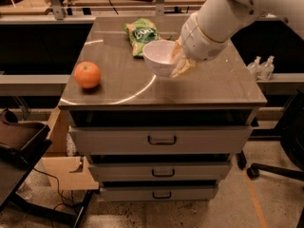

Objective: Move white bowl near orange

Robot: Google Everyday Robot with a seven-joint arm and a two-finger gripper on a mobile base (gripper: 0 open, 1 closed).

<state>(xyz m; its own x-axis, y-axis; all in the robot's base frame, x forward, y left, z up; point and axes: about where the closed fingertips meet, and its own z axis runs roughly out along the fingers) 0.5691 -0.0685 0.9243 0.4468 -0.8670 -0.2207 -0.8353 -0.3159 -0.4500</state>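
The white bowl is held above the middle of the cabinet top, tilted a little. My gripper comes in from the upper right and is shut on the bowl's right rim, with one finger inside the bowl and one outside. The orange sits on the cabinet top near its left front corner, well to the left of the bowl and apart from it.
A green snack bag lies at the back of the metal cabinet top, just behind the bowl. Drawers are below. Two small bottles stand on a ledge to the right. A cardboard box sits at the lower left.
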